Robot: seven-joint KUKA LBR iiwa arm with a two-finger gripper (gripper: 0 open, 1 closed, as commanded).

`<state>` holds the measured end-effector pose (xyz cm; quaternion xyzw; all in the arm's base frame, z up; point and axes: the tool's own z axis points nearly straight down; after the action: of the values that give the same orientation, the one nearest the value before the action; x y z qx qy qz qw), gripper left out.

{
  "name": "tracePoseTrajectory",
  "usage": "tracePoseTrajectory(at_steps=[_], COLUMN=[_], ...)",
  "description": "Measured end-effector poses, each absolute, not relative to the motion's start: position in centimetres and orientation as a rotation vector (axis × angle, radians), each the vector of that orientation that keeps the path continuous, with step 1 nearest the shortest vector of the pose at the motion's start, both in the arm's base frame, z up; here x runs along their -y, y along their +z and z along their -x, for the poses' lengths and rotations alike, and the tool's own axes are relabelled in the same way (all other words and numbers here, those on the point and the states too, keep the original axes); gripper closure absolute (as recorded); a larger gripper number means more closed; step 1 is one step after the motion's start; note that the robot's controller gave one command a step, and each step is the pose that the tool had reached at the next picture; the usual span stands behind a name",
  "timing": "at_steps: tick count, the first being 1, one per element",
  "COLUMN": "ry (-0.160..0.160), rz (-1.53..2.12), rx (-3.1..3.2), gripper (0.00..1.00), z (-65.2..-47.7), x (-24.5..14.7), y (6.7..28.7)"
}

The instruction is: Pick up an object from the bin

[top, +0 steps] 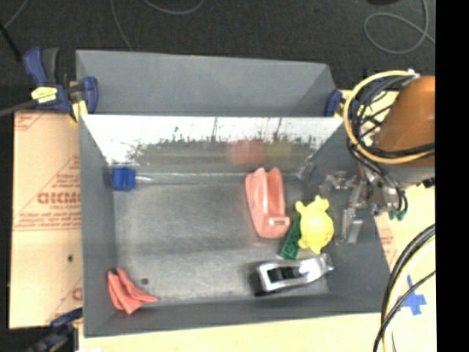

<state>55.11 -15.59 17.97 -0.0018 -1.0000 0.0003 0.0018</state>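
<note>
My gripper [357,204] hangs over the bin's right wall, just right of a yellow toy figure [315,224]. That toy lies at the right of the bin floor, apart from the gripper. A small green piece [291,243] rests against its lower left side. A pink shoe-shaped thing [265,200] lies to the toy's left, lengthwise toward the back wall. Near the front, a silver and black tool [290,273] lies below the toy.
A crumpled salmon-pink thing [127,292] sits in the front left corner. A clear tube with a blue cap [123,178] lies along the back left. The arm with its orange cover and cables stands outside the right rim.
</note>
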Motion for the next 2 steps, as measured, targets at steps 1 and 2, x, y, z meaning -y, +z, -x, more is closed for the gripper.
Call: tracePoseTrajectory(at_steps=[1, 2], ry=[0.004, 0.005], rz=[0.0, -0.207], rx=[3.146, 3.14], gripper=[0.0, 0.0], z=[-55.3, -55.4], x=[15.5, 15.9], y=[18.5, 14.5])
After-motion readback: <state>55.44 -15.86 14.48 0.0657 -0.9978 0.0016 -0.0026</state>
